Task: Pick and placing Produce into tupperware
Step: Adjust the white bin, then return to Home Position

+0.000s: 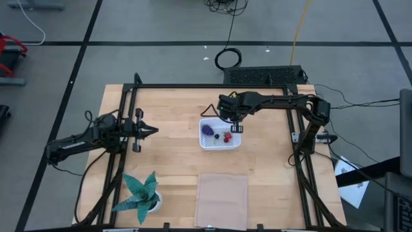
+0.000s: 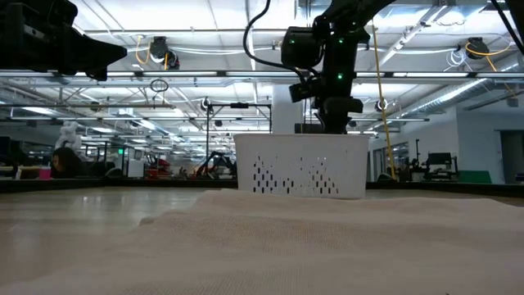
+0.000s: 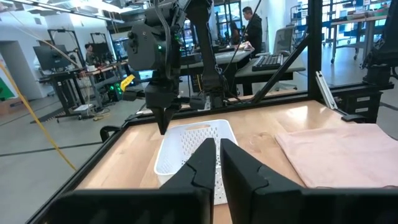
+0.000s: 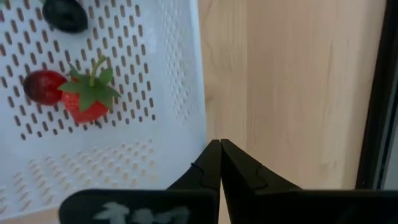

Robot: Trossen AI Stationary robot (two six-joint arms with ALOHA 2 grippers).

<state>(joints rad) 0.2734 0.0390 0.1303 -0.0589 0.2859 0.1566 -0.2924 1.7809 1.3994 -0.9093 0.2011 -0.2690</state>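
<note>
While the right gripper (image 1: 236,128), fingers together, hung over the tupperware (image 1: 219,135) at frame centre, the produce (image 1: 217,133) lay inside; the left gripper (image 1: 152,131), nearly closed, waited at left.

The tupperware (image 1: 220,144), a white rounded-square perforated basket, sits upright on the wooden table near its middle. Inside lie a purple lump (image 1: 208,129) toward one side, a red strawberry with a green leafy cap (image 4: 87,99), a dark red ball (image 4: 42,87) touching it, and another dark piece (image 4: 64,15) nearby.
</note>
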